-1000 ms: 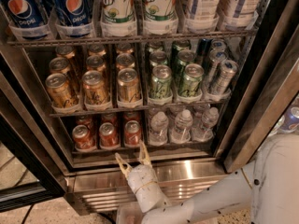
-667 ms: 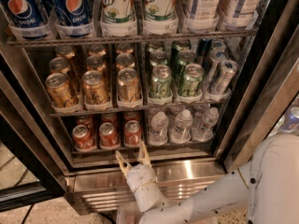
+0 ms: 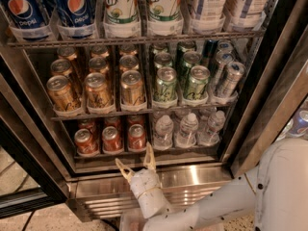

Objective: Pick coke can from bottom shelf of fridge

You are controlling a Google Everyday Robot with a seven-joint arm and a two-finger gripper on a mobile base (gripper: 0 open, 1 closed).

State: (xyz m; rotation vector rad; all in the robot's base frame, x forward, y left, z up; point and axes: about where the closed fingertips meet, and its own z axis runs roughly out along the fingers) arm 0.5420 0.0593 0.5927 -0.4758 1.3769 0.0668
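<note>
Three red coke cans stand in the front row of the bottom shelf [image 3: 144,154] of the fridge [image 3: 269,95]: left [image 3: 85,141], middle [image 3: 111,139] and right [image 3: 137,136], with more red cans behind them. My gripper [image 3: 136,160] is just in front of the shelf's edge, below the right can, fingers open and empty. Its white wrist [image 3: 147,191] crosses the steel base grille.
Small water bottles [image 3: 187,129] stand on the right of the bottom shelf. Gold cans [image 3: 97,90] and green cans [image 3: 165,84] fill the rack above. Pepsi cans [image 3: 24,8] and other cans are on top. The open door frame [image 3: 29,172] is at the left.
</note>
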